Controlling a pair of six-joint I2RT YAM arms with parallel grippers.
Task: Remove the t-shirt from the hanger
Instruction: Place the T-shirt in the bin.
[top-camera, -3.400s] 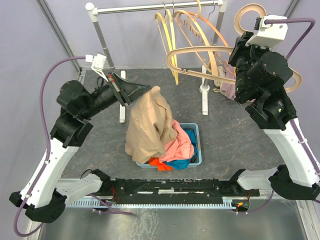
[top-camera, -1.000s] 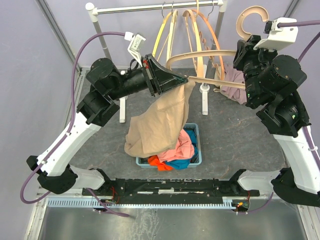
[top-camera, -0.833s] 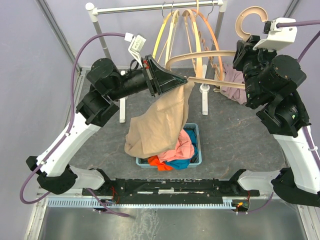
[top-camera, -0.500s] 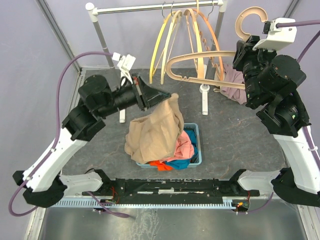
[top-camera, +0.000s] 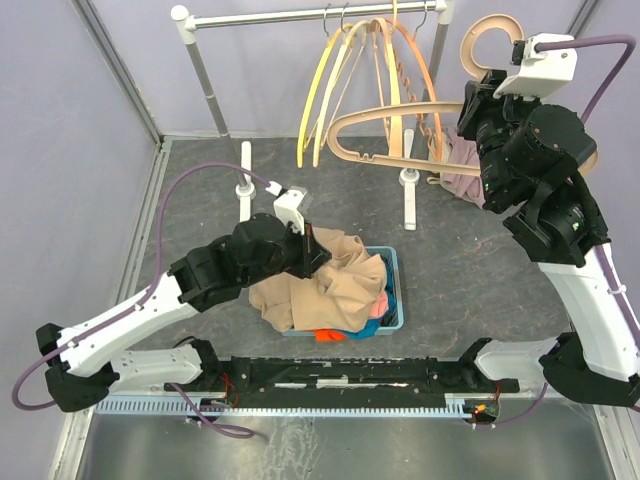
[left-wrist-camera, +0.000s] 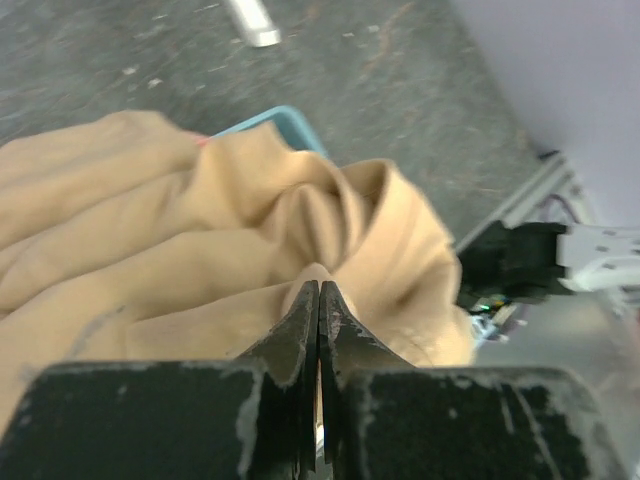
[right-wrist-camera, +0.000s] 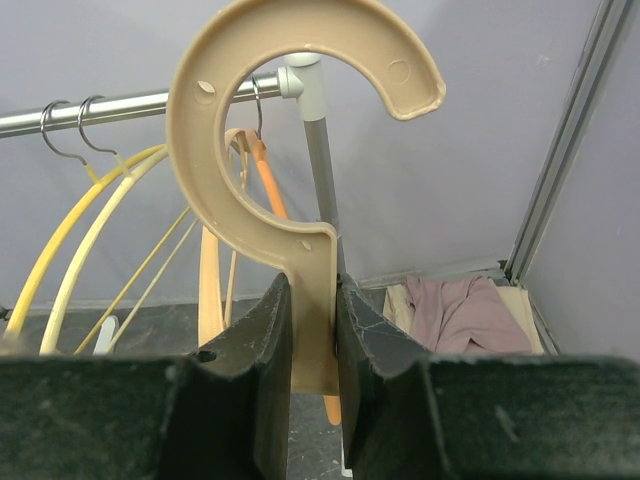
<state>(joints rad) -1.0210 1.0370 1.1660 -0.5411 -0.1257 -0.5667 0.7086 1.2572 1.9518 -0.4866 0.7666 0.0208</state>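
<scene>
Spilling over basket (top-camera: 399, 295) rim, t-shirt (top-camera: 345, 285) pinched by left tool (left-wrist-camera: 318, 292); right tool (right-wrist-camera: 312, 290) clamps hanger (right-wrist-camera: 195, 140).

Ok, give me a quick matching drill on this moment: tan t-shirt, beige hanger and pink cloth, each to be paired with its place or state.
Things:
1. tan t-shirt
2. beige hanger
3. pink cloth

Places or states:
A. clamped by its neck in the right hand, held up and bare
B. lying at the back right, no hand on it
C. pinched in the shut left hand, heaped over the blue basket

Pairs: 1-C, 2-A, 3-B.
</scene>
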